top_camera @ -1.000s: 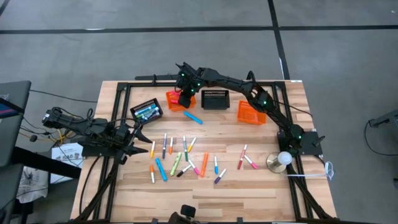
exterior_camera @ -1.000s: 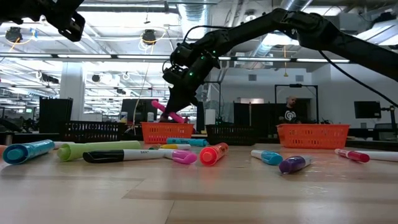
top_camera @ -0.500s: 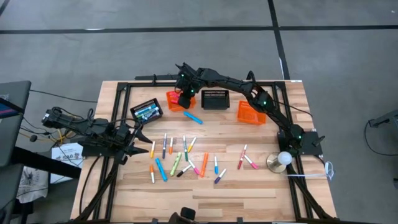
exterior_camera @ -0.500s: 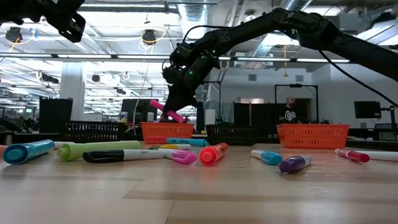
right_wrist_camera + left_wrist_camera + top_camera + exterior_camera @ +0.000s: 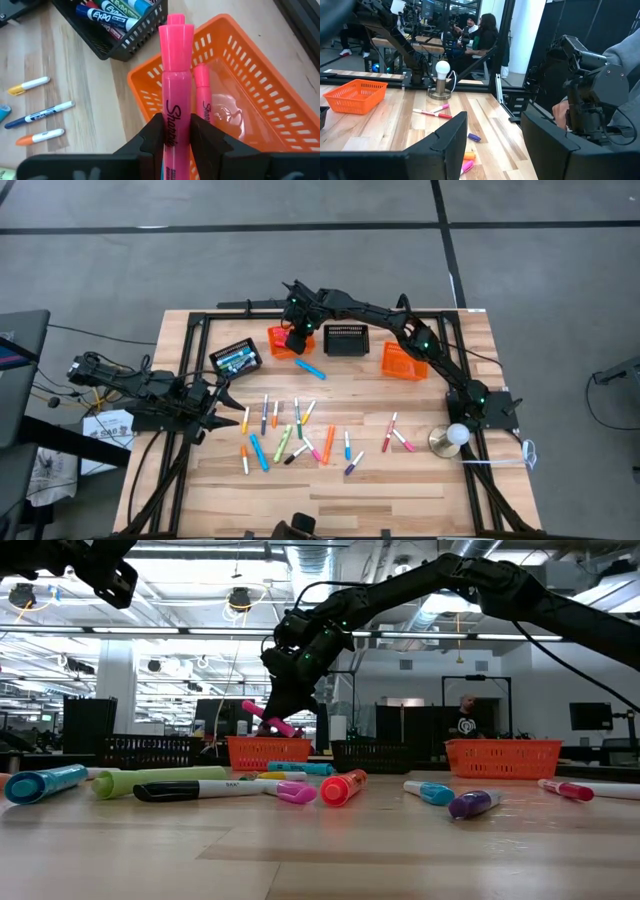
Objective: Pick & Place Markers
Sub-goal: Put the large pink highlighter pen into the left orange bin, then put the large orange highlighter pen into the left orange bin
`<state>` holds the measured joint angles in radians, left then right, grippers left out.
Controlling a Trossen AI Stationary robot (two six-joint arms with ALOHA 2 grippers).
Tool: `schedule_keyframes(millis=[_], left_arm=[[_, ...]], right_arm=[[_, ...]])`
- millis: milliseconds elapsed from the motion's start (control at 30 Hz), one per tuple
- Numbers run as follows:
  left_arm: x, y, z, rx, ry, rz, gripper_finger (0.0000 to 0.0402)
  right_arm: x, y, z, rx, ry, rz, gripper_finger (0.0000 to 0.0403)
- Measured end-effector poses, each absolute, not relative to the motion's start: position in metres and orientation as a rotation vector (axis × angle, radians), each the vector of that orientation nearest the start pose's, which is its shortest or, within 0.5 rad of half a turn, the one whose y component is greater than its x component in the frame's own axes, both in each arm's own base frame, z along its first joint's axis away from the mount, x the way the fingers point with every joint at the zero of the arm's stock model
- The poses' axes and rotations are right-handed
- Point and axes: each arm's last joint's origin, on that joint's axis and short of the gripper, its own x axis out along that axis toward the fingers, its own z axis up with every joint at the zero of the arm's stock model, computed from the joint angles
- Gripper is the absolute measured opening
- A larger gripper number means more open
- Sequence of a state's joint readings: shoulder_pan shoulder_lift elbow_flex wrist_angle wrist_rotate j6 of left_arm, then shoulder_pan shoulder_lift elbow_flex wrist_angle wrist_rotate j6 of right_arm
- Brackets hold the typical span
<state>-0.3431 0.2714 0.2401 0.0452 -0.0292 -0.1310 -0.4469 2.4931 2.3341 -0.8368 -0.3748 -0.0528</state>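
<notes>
Pink marker over the orange basket

The right gripper [image 5: 175, 131] clamps the pink marker [image 5: 176, 90] mid-barrel, upper centre; it looks light, stiff and smooth.

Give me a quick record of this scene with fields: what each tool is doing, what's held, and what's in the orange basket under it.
right tool: shut on pink marker, above the orange basket at the table's far edge
basket contents: one smaller pink marker
left tool: open, empty, waiting at the table's left side
loose markers: scattered mid-table
black basket: holds several markers
</notes>
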Motion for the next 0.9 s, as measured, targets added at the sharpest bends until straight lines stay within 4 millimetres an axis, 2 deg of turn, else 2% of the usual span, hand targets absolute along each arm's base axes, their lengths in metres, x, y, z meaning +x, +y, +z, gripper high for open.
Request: schedule_keyframes(millis=[333,700,900], left_arm=[[0.1030,-0.0359,0.2275,-0.132,0.011,-0.314,0.0186],[0.1030,-0.0359,0.2273,-0.132,0.012,-0.314,0.0186],[0.1030,-0.0359,0.2271,-0.132,0.014,-0.314,0.0186]], right_arm=[[0.4854,-0.2211,0.2038,0.316,0.915,-0.035,0.0079],[0.4854,-0.2213,0.2038,0.313,0.916,-0.035,0.0136],[0.4844,-0.2204,0.2078,0.311,0.912,-0.033,0.0152]])
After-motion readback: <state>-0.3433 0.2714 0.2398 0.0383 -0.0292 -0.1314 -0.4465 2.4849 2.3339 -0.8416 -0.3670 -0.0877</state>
